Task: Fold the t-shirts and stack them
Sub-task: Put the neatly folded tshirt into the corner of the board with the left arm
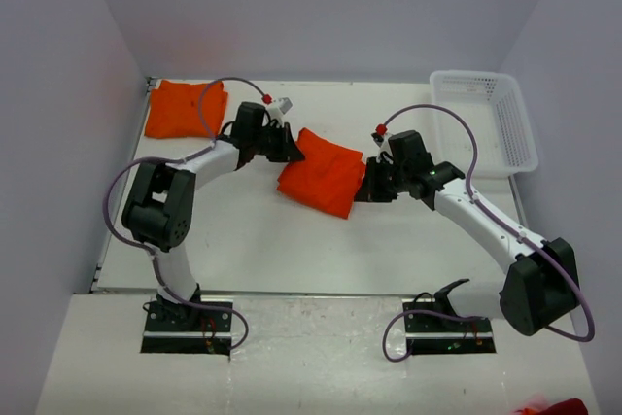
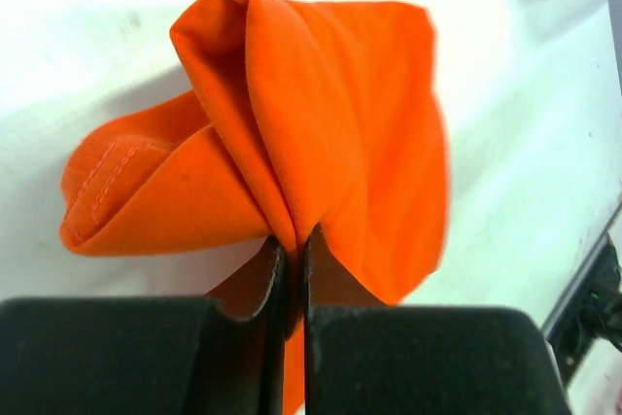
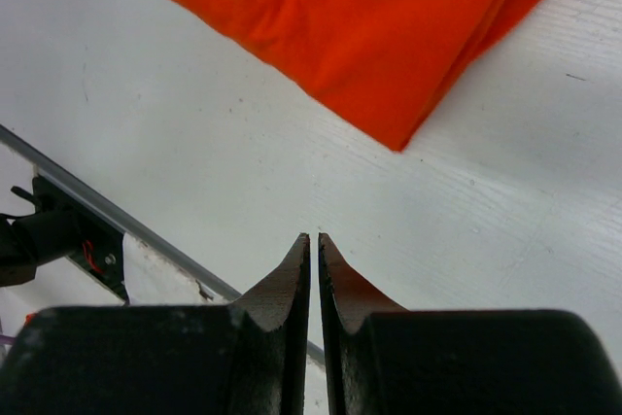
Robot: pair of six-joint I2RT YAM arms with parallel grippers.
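the left pincer (image 2: 292,245) is closed tight on a gathered ridge of orange cloth. its two fingers meet with only a thin fold of the middle t-shirt (image 2: 321,114) between them. ahead of it the cloth rises in a bunched hump, with a hemmed edge showing at the left.

the right pincer (image 3: 313,240) is closed too, but on nothing. its tips press together over bare desk (image 3: 194,143), and the near edge of the same shirt lies just ahead, apart from them.

from above, that shirt sits mid-desk between the two pincers as a rough slanted rectangle, doubled over but loose. the left pincer is at its far left corner and the right one just beside its right edge.

further out, a second t-shirt (image 1: 183,109) lies in the far left corner as a flat folded packet, well apart from the arms. the white basket (image 1: 486,119) stands at the far right edge.

my reading is that one shirt is folded and placed, and the middle one is partly folded and gripped from the left side only. what is left is to finish or tidy its fold, carry it to the far left corner and lay it on the packet.

a sliver of orange-red (image 1: 552,407) at the near right corner of the overhead view is too cut off to name, so i cannot tell whether more shirts wait.
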